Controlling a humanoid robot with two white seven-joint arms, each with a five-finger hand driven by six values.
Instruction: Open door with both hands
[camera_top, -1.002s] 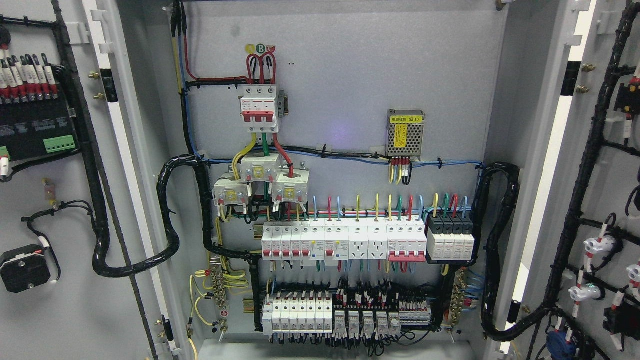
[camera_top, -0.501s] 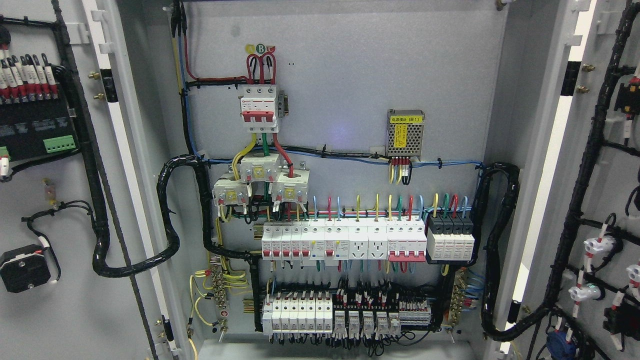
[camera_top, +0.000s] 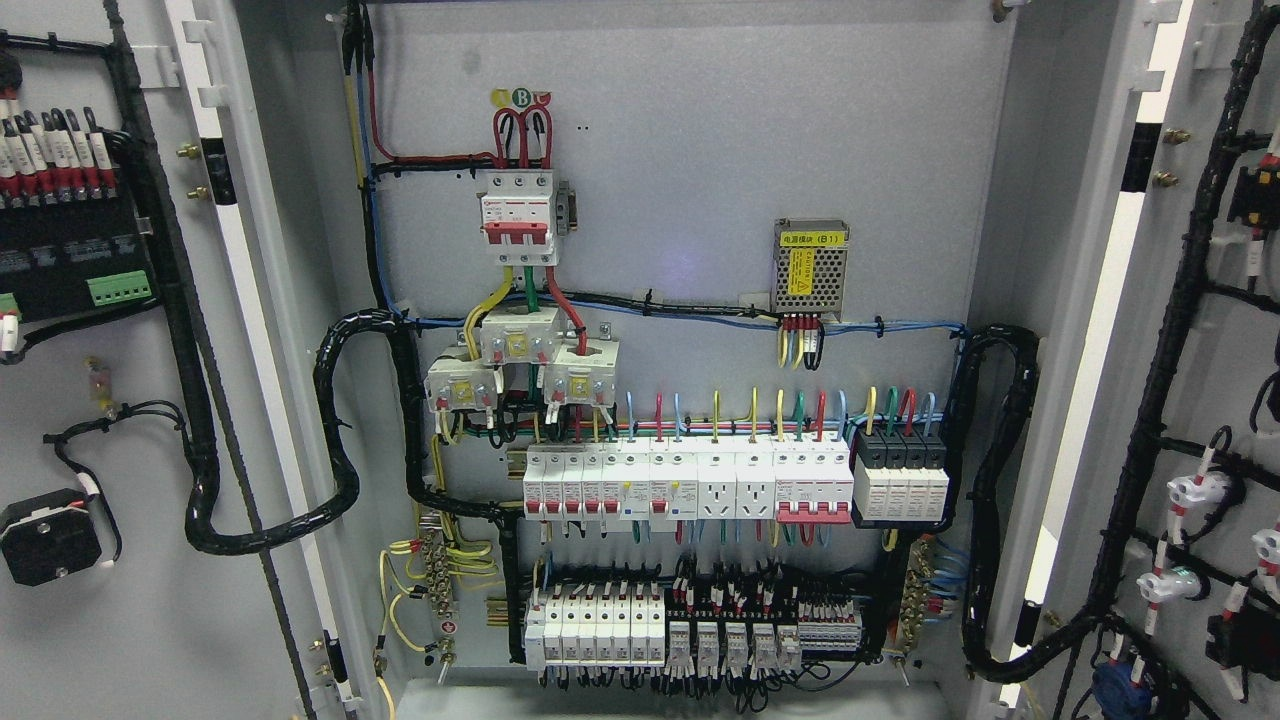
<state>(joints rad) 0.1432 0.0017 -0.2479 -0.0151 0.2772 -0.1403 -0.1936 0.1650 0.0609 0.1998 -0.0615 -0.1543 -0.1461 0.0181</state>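
With both doors (camera_top: 130, 420) swung wide, grey cabinet (camera_top: 700, 180) exposed

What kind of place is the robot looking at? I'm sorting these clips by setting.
Probably an industrial or electrical room: the view looks into an open electrical cabinet, both doors swung wide. Rows of circuit breakers, bundled black cable looms and a door-mounted terminal block show it.
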